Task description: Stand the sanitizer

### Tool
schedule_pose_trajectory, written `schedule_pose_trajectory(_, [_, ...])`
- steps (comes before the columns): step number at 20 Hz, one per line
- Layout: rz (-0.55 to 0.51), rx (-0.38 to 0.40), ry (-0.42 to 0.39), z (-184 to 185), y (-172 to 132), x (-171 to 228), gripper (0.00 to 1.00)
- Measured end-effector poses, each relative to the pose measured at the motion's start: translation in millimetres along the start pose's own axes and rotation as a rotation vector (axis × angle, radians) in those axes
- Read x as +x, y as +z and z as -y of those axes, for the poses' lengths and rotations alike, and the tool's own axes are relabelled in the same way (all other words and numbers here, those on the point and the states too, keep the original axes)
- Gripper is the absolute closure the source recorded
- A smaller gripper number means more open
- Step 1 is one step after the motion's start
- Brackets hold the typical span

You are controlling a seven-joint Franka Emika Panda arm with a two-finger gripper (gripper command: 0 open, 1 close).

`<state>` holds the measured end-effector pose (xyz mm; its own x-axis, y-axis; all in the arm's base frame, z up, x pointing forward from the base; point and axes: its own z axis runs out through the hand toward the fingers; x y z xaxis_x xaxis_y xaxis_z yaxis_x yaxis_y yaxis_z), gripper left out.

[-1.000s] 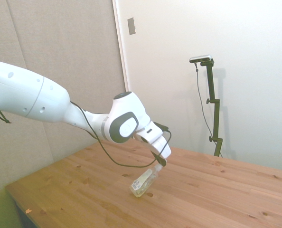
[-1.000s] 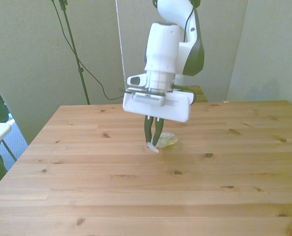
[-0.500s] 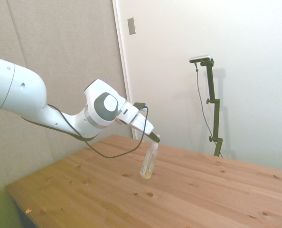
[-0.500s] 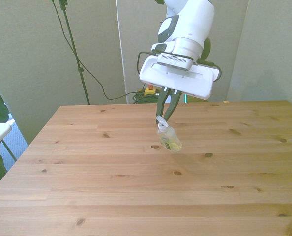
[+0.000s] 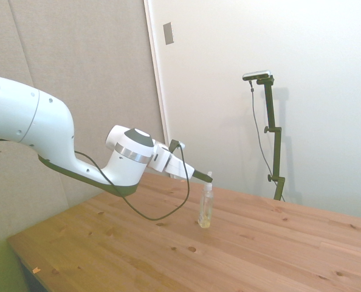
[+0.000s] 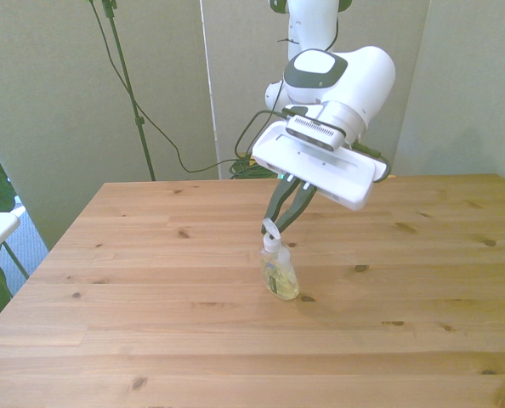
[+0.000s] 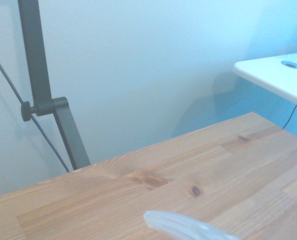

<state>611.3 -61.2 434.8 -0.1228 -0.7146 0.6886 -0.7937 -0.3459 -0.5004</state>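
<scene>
A lab: bare wooden table (image 6: 150, 340), plain partition walls (image 5: 77, 73), loose cables (image 6: 163, 140).

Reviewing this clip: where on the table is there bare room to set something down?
Nearly everywhere. The wooden table carries only the sanitizer, upright near its middle with the hand shut on its nozzle. Bare wood runs from the bottle to every edge. Only the spot under the arm is crowded.

clear sanitizer (image 6: 279, 274), nearly upright, on table (image 6: 150, 297)
</scene>
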Motion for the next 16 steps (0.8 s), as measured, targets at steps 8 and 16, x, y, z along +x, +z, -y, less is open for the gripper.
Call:
schedule_pose_trajectory(8, [-0.038,0.046,0.0,1,-1,-12,1.0])
schedule_pose_trajectory(16, [-0.026,0.058,-0.007,0,-9,-19,0.0])
